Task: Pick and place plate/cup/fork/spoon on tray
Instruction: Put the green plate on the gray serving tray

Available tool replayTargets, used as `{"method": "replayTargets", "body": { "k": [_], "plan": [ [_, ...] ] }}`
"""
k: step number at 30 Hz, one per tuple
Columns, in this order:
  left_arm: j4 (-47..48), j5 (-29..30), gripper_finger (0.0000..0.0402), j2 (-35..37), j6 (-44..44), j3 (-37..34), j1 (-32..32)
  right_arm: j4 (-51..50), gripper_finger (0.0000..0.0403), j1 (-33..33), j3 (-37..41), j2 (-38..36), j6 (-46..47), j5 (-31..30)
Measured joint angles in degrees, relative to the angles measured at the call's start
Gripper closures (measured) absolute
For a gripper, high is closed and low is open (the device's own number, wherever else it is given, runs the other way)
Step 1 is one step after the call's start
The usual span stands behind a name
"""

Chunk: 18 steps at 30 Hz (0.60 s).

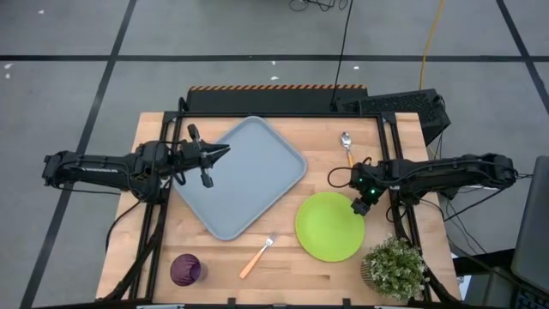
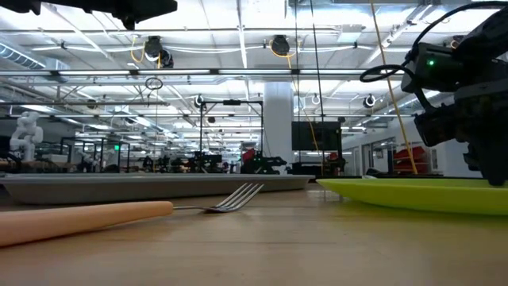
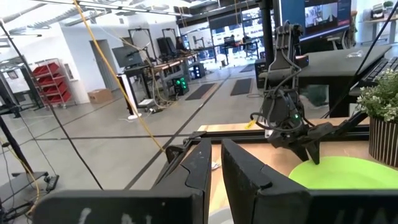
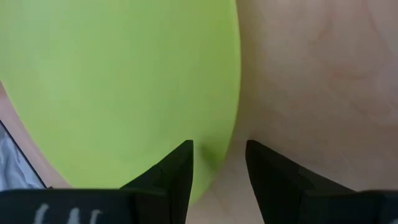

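The lime-green plate lies flat on the table right of the grey-blue tray. My right gripper is open and slants down at the plate's far right rim. One finger is over the plate and the other over the bare wood. My left gripper hovers level above the tray's far left part, fingers close together with nothing between them. The fork lies near the front edge, the purple cup stands at the front left, and the spoon lies behind the plate. My right gripper's open fingers stand astride the plate's far right rim, coming from above and from the table's right side. The plate lies flat on the table. I cannot tell whether either fingertip touches it.
A potted plant stands at the front right corner, close to the plate. A black keyboard sits beyond the table's far right edge. Bare wood lies between the fork and the cup.
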<state>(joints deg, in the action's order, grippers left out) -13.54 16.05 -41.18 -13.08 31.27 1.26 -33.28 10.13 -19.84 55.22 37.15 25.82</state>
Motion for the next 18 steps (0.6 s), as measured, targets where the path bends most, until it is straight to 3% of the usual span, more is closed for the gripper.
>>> {"method": "replayTargets", "body": {
  "k": [7, 18],
  "plan": [
    [0.0, 0.02, 0.036, -0.01, -0.33, 0.0, 0.0, 0.64, 0.0277, 0.0, 0.02, 0.0, -0.74, -0.07],
    [0.0, 0.01, 0.036, -0.01, -0.83, 0.0, 0.0, 1.55, 0.0388, 0.02, 0.07, 0.0, -2.53, -0.04]
  ]
}}
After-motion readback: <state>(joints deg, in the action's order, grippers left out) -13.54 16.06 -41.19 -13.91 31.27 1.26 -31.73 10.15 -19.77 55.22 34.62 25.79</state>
